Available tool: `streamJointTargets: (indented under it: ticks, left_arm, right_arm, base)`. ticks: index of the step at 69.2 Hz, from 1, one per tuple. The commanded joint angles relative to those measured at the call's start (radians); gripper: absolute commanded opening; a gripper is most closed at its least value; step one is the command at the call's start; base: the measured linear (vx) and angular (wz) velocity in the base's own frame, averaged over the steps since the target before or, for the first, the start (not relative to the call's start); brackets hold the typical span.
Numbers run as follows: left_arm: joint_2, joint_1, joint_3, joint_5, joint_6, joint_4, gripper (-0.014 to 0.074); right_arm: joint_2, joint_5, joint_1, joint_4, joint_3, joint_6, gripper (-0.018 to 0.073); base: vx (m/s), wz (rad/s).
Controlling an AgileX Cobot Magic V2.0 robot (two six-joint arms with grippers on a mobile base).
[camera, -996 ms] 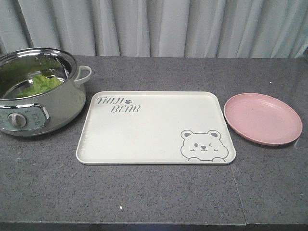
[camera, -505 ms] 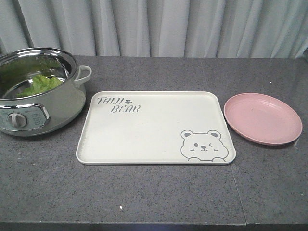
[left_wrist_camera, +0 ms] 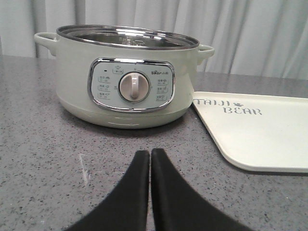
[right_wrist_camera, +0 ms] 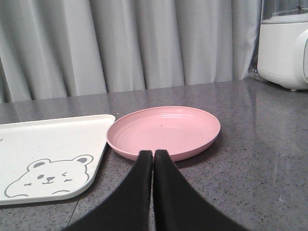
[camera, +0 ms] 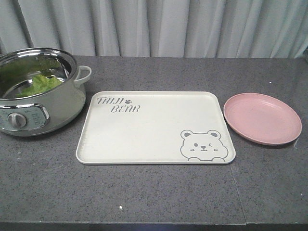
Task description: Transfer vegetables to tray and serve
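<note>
both left gripper [left_wrist_camera: 150, 154] and right gripper [right_wrist_camera: 153, 154] are pressed together, empty. lettuce leaf [camera: 41, 84] lies in the pot [camera: 60, 108], tray [camera: 154, 130] bare: pickup not begun. you'll need left jaws spread, reaching over the rim.

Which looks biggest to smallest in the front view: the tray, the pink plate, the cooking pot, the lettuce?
1. tray
2. cooking pot, though cut off at the left edge
3. pink plate
4. lettuce leaf, partly hidden inside the pot
</note>
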Motion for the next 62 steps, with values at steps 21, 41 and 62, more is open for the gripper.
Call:
streamJointTargets:
  ticks: [21,41,62]
  left_arm:
    - [0.009,-0.001,0.021,-0.082,-0.004,0.000,-0.0006]
    - [0.009,-0.001,0.021,-0.082,-0.004,0.000,-0.0006]
    - [0.009,-0.001,0.021,-0.082,-0.004,0.000,-0.0006]
  right_arm:
    - [-0.004,-0.075,-0.005,-0.005,0.014,-0.011,-0.0002]
    - [-0.004,-0.075,-0.005,-0.005,0.014,-0.011,-0.0002]
    - [-0.004,-0.077,-0.005,-0.005,0.014,-0.011,-0.0002]
  base:
    - [0.00,0.00]
    - [0.00,0.00]
    - [0.00,-0.01]
